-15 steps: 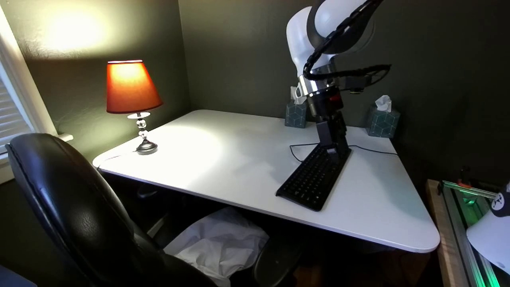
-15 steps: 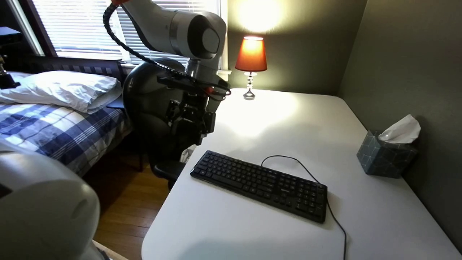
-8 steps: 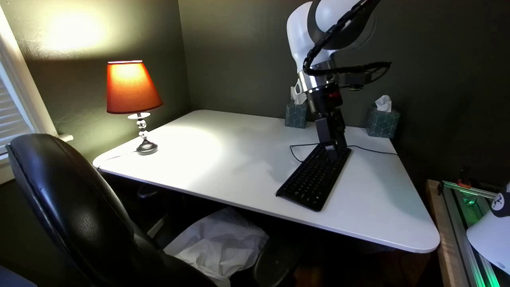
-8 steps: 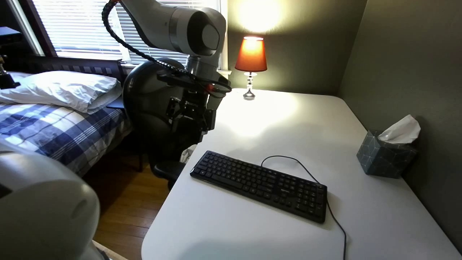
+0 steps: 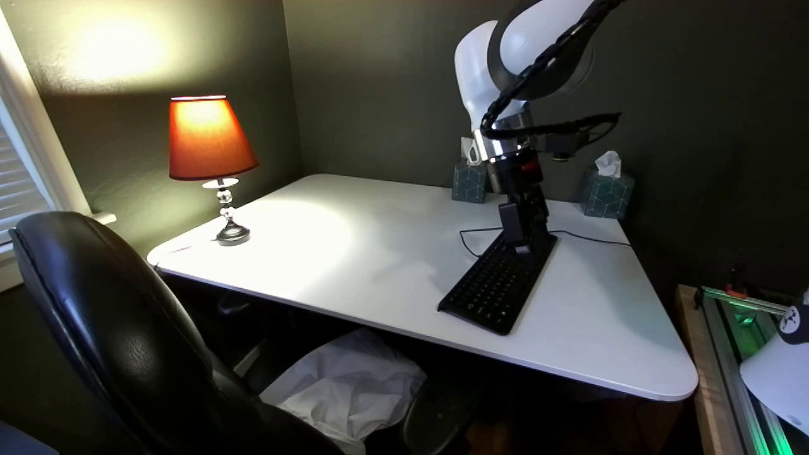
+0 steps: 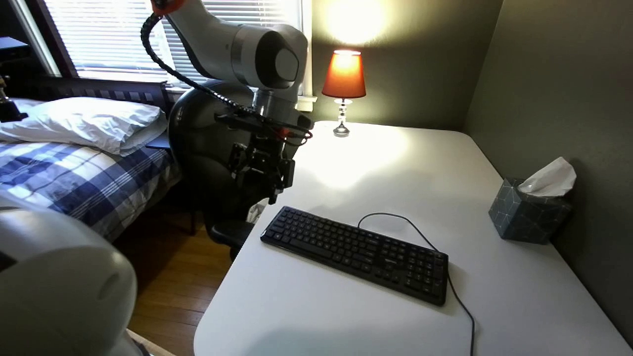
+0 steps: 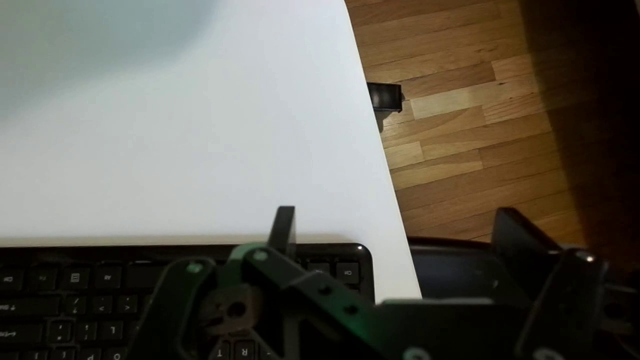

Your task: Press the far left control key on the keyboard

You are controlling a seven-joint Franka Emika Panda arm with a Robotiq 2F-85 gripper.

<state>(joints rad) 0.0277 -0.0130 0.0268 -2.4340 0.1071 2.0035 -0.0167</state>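
The flat black keyboard lies on the white desk; it also shows in an exterior view and at the lower left of the wrist view, where its lettering is upside down. The corner control key shows between my fingers in the wrist view. My gripper is open and empty, its fingers wide apart. One finger overlaps the keyboard's front edge there, and the other lies past the desk edge. In an exterior view my gripper hangs above and apart from the keyboard's left end. In an exterior view the gripper overlaps the keyboard's far part.
A black chair stands against the desk. A lit lamp stands at the desk's end. Tissue boxes stand by the wall. A thin cable runs from the keyboard. A bed is beyond the desk.
My arm and gripper rise slightly between the two earlier moments, then stand lower now. The fingers stay apart. The keyboard has not moved.
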